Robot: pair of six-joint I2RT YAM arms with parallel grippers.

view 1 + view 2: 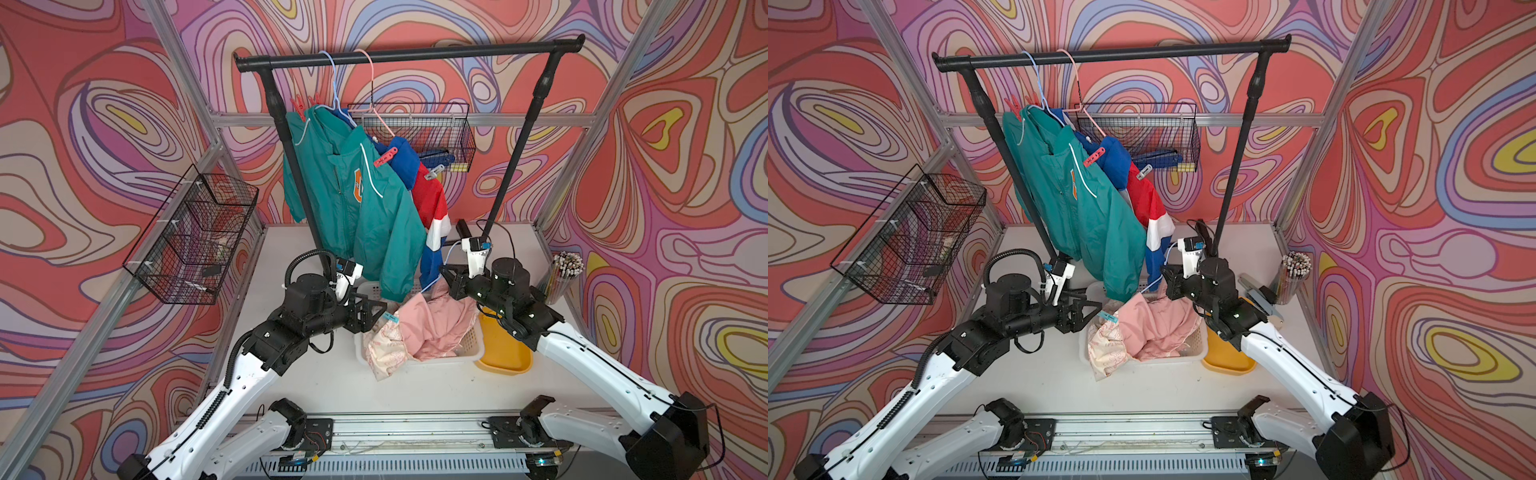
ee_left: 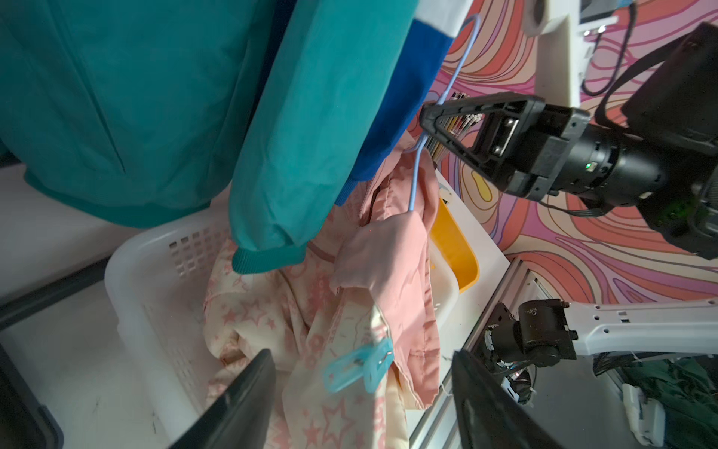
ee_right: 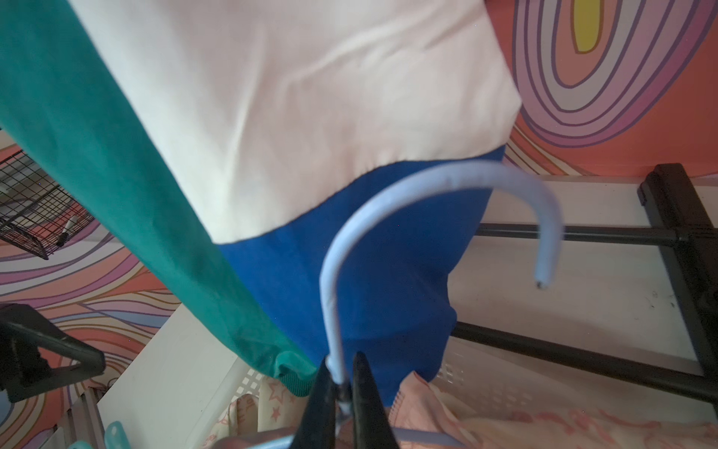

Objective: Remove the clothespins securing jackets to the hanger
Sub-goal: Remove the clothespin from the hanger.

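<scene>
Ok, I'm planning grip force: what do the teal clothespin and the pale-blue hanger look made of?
Teal clothespin: likely translucent glossy plastic; a metal spring wire shows. Pale-blue hanger: seemingly wire under matte coating; dark core shows at its cut tip.

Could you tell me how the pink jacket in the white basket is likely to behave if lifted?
Probably floppy: the pink jacket lies crumpled in folds over the white basket rim, so it should sag and trail. Likely light, being thin cloth. It may snag: the blue hanger in the right gripper runs into it.
</scene>
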